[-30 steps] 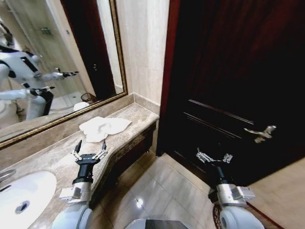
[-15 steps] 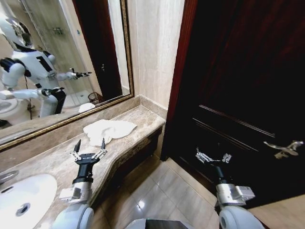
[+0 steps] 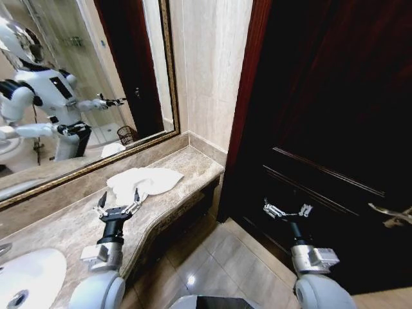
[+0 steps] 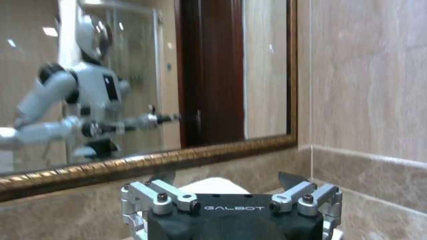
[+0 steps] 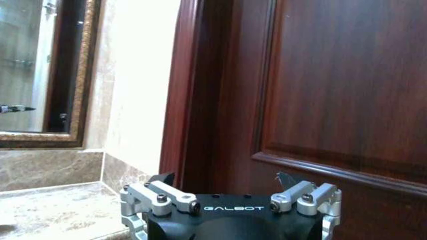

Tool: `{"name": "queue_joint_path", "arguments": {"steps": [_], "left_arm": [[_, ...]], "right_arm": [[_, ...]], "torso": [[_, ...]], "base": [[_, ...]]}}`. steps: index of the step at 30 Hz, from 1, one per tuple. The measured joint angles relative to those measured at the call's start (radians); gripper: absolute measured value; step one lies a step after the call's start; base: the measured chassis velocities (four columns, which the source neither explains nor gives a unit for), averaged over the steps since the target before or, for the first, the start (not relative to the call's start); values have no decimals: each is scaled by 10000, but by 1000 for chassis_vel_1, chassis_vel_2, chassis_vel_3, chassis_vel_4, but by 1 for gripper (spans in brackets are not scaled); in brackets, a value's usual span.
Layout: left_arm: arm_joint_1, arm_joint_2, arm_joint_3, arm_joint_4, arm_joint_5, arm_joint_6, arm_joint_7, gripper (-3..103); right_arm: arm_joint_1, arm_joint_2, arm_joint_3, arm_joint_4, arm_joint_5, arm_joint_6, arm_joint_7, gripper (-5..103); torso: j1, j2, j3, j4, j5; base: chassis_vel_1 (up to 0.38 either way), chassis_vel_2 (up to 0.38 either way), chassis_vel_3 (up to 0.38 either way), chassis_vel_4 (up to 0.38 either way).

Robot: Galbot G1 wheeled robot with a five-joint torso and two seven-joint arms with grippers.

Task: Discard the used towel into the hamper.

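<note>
Towel on counter (mirror behind), door right.

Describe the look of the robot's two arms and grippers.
Both match. Each arm is a rounded light-grey shell that narrows to a black wrist, with a silver block clamped on its side. The left gripper and right gripper have silver metal linkages with bolts and thin dark jaws. The black body reads GALBOT in white.
</note>
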Motion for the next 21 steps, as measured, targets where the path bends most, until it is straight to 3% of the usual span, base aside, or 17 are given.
{"name": "queue_joint_path", "arguments": {"steps": [1,3,4,6,8,11,12,15,16,21], "left_arm": [[0,0,0,0,0,0,0,100],[-790,1102,-140,18,-1651,1494,-597,100],[-790,1102,-140,18,-1651,1494,-597,100],[-1421,1975,-196,248,-2926,2276,-930,100],[-1643,2230,-187,414,-3188,2493,-1055,100],[-2592,2994,-24,1188,-3993,3362,-1636,100],[-2592,2994,-24,1188,-3993,3362,-1636,100],[-3557,3502,133,1831,-5193,4080,-2415,100],[-3557,3502,133,1831,-5193,4080,-2415,100],[-4881,4553,401,3366,-6480,5271,-2666,100]], "right_arm": [[0,0,0,0,0,0,0,100],[61,-34,12,-144,146,50,194,100],[61,-34,12,-144,146,50,194,100],[122,-90,56,-306,286,94,238,100],[168,-111,70,-378,324,94,237,100],[206,-95,137,-581,370,143,230,100],[206,-95,137,-581,370,143,230,100],[280,-101,122,-730,412,166,255,100],[280,-101,122,-730,412,166,255,100],[272,-230,206,-778,709,106,475,100]], "torso": [[0,0,0,0,0],[-4,1,-1,2,-3],[-4,1,-1,2,-3],[-4,1,-1,-2,-2],[-4,1,-1,1,-1],[-4,0,0,1,-4],[-4,0,0,1,-4],[-3,0,0,1,-4],[-3,0,0,1,-4],[-2,0,1,0,-7]], "base": [[0,0,0,0],[0,0,0,0],[0,0,0,0],[0,0,0,0],[0,0,0,0],[0,0,0,0],[0,0,0,0],[0,0,0,0],[0,0,0,0],[0,0,0,0]]}}
